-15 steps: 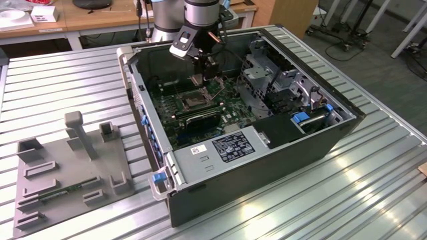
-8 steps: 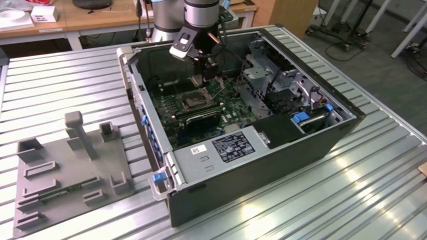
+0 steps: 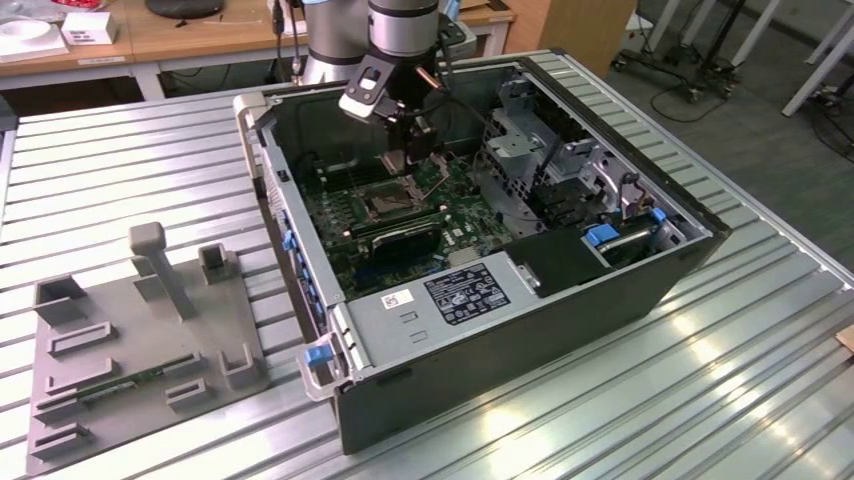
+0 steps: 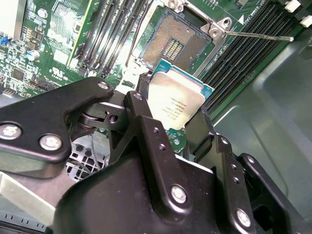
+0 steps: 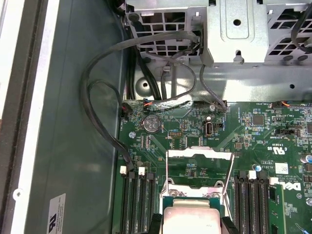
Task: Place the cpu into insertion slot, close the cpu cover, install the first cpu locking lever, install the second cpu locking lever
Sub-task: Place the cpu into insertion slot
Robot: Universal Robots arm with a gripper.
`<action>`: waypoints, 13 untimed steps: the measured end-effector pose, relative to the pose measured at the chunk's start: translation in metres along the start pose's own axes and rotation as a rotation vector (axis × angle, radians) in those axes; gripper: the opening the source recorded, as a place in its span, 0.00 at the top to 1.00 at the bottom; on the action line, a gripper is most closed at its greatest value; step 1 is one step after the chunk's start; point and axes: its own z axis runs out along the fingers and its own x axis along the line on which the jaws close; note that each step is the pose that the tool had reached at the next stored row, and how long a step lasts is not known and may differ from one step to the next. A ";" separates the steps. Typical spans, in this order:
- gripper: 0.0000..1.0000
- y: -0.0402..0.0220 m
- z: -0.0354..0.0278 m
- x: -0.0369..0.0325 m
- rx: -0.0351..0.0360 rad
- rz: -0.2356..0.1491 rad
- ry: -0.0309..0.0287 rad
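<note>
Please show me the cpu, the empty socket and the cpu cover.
the cpu (image 4: 175, 100): second wrist view, its silver face.
the socket (image 4: 169, 43): second wrist view, its pin field.
the cpu cover (image 5: 200, 154): first wrist view, a frame bar.

Even overhead light throws pale glare streaks on the ribbed table, the open case interior shaded

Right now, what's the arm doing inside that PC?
The pincer is shut on the processor chip, holding it over the empty socket on the motherboard inside the open computer case. The chip isn't seated yet. The socket's metal cover is flipped open, so nothing is closed or latched.
</note>
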 end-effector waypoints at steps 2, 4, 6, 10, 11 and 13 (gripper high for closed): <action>0.46 -0.0001 0.0011 0.0000 0.0002 0.000 -0.0004; 0.46 -0.0002 0.0024 0.0000 0.0002 0.000 -0.0004; 0.46 -0.0004 0.0039 0.0000 0.0002 0.000 -0.0004; 0.46 -0.0010 0.0083 0.0000 0.0003 0.002 -0.0006; 0.46 -0.0012 0.0095 0.0000 0.0003 0.002 -0.0006; 0.46 -0.0018 0.0121 0.0000 0.0002 0.003 -0.0007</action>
